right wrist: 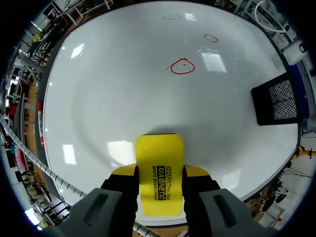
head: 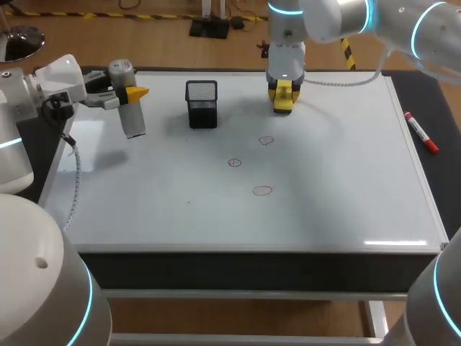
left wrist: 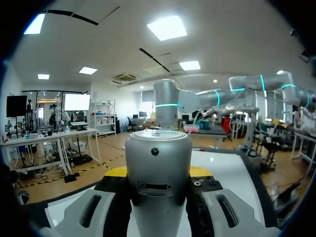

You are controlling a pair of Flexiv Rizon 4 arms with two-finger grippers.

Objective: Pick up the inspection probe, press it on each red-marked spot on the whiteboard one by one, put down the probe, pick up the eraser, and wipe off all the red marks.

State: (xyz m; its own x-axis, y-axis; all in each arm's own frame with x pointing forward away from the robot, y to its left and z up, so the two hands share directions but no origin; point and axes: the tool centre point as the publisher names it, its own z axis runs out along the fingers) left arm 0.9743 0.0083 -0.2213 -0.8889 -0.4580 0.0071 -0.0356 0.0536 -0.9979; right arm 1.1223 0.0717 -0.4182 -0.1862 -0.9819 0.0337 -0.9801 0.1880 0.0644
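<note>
The whiteboard [head: 346,209] covers the table top. Toward its front, at mid-board, sits the nearest red mark [head: 263,190]. The second red mark [head: 235,163] is behind it and to the left, and the third red mark [head: 266,140] is farther back again; all three are well apart from both grippers. A red marker pen [head: 421,133] lies at the board's right edge. Farther back on the left, the left gripper [head: 133,94] holds the inspection probe [head: 130,108], a grey cylinder, near its top. The left wrist view shows the fingers closed against the probe's two sides, with the yellow tips just showing behind its body. The probe hangs roughly upright, slightly tilted, over the board's far left area, and its shadow falls on the surface below. A black mesh cup [head: 202,103] stands on the board just right of the probe, not touching it. At the far edge, right of the cup, the right gripper [right wrist: 159,190] points down and clamps the yellow eraser [right wrist: 159,173] between its fingers, with the eraser's end projecting past the tips toward the board. Whether that end touches the surface cannot be determined.
</note>
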